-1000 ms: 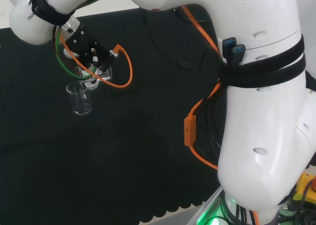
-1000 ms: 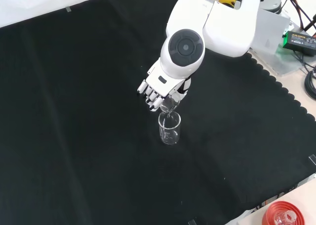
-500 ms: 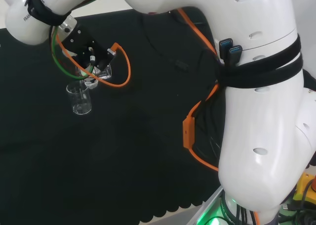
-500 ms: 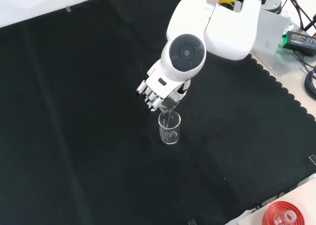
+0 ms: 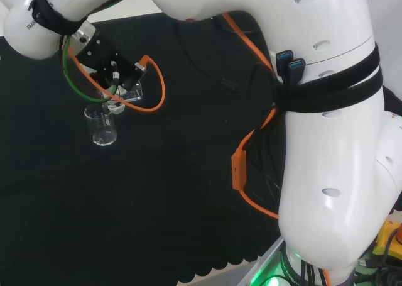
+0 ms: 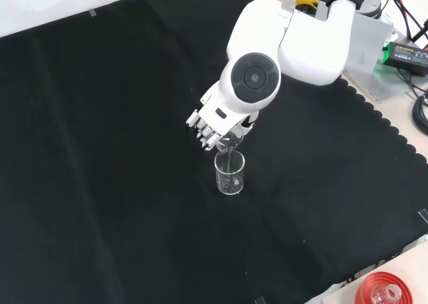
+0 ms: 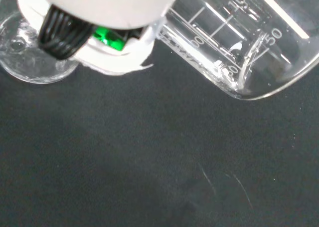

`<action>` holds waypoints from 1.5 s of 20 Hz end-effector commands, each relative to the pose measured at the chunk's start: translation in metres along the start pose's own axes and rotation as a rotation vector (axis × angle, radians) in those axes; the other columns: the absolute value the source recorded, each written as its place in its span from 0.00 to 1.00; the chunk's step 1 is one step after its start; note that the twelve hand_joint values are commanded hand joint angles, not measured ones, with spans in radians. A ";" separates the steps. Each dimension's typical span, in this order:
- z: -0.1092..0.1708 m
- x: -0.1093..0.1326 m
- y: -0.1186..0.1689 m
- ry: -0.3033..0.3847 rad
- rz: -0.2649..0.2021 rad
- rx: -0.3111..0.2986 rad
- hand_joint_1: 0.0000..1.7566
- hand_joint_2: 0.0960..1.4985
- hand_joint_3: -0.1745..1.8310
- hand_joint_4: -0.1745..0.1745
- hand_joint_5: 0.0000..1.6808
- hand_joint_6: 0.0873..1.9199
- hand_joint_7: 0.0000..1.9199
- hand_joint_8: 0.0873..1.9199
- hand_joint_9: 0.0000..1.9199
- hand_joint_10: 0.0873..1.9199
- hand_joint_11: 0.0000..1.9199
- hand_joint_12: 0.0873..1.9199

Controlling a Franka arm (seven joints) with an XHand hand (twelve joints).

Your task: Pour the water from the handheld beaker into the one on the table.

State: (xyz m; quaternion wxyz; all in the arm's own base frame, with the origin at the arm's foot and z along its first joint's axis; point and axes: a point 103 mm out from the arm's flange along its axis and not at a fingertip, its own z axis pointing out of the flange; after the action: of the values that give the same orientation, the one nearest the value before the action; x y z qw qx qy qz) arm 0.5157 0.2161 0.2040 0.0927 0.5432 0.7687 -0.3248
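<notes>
Front view: black and white robot hand [image 6: 215, 122] sits just below the arm's big white link with the round grey cap [image 6: 255, 80], fingers curled round a small clear glass beaker [image 6: 228, 142] that is tipped steeply, mouth down. Directly under it a second clear glass beaker [image 6: 229, 174] stands upright on the black cloth [image 6: 100, 150], near the middle of the bench. The tipped beaker's lip sits right over the standing beaker's rim; whether the two touch cannot be told. A thin clear streak runs between lip and rim, likely water, not certain.

Head view: hand [image 5: 116, 78] at upper left, fingers closed on the tilted beaker [image 5: 130, 92]; the standing beaker [image 5: 102, 125] is just below and left of it. Orange cable [image 5: 157, 85] loops beside the hand, with a green one next to it.

Wrist view: held beaker [image 7: 239, 42] seen close, lying tilted, printed graduation marks on its wall, some liquid pooled at its lower edge. The standing beaker [image 7: 30, 52] seen from above, partly behind a white part of the hand [image 7: 99, 17].

Surroundings, front view: cloth has a scalloped edge at the right; pale bench top beyond it, with a red ribbed ring [image 6: 388, 289] at the lower right corner and cables at the upper right.
</notes>
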 end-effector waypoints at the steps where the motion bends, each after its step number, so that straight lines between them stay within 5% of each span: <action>1: -0.001 0.000 -0.001 -0.013 0.003 0.001 0.66 0.40 0.38 0.77 0.83 0.17 0.76 0.01 0.66 0.08 0.43 0.55; 30: -0.010 0.008 0.001 -0.060 -0.002 0.017 0.66 0.40 0.38 0.80 0.83 0.17 0.76 0.01 0.66 0.08 0.43 0.55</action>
State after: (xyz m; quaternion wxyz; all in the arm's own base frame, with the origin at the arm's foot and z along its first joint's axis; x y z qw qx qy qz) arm 0.5156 0.2284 0.2078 0.1083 0.5341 0.7648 -0.3437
